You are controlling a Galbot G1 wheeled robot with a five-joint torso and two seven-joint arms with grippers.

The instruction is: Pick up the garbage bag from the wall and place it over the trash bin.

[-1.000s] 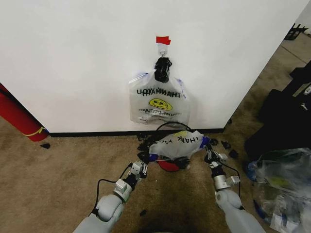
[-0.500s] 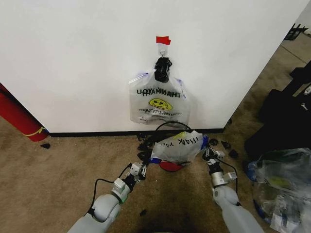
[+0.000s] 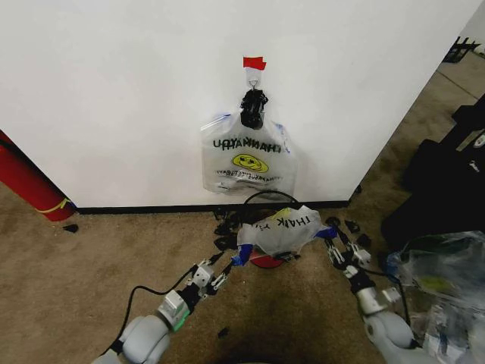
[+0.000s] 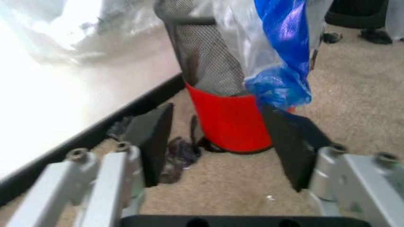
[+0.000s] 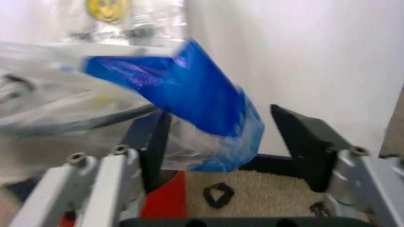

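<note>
Head view: garbage bag [image 3: 279, 230] draped over the wire-mesh trash bin [image 3: 265, 258] by the wall [image 3: 114, 98].
Left gripper [image 3: 220, 277] and right gripper [image 3: 342, 250], jaws apart, flank it; thin, floppy, slippery film, best pinched at blue trim.

A plain white wall [image 3: 114, 98] fills the far side, with a black baseboard [image 3: 151, 208] running along its foot. The floor is brown carpet [image 3: 68, 280], dotted with small black scraps [image 3: 70, 227]. A red cylinder [image 3: 26, 186] leans against the wall at the left. At the right the wall ends at a corner, and carpet runs on past dark bags [image 3: 439, 189] and a clear sack [image 3: 439, 280]. Light is even and soft.
</note>
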